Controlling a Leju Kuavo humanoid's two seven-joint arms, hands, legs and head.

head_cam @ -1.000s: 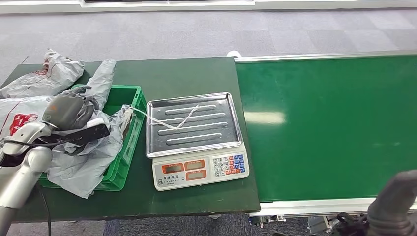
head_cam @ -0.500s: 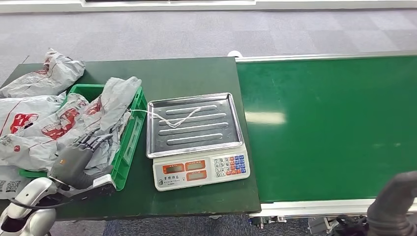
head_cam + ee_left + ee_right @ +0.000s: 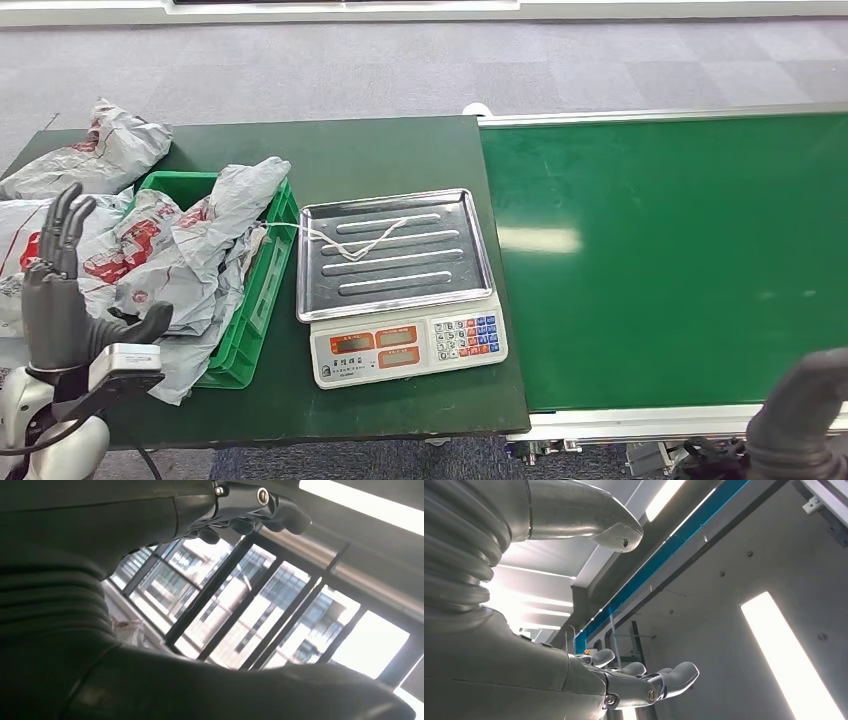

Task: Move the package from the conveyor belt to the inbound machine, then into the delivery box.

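The package (image 3: 190,262), a crumpled grey plastic mailer with red print, lies in the green crate (image 3: 268,280) on the dark table, draped over the crate's near edge. My left hand (image 3: 55,300) stands just left of the crate near the table's front, fingers pointing up and spread, holding nothing. In the left wrist view the left hand's fingers (image 3: 240,505) are held out against bright windows. My right hand (image 3: 800,415) sits low past the conveyor belt's (image 3: 670,250) near right corner. In the right wrist view the right hand (image 3: 624,680) is stretched out with nothing in it.
A weighing scale with a steel tray (image 3: 395,255) and a keypad stands between crate and belt; a white string (image 3: 350,240) lies on the tray. More grey mailers (image 3: 95,150) are piled on the table's left side behind and beside the crate.
My left hand let go of the package, which now lies in the crate. The hand drew back to the table's near left and turned its fingers upward. The right hand has not moved.
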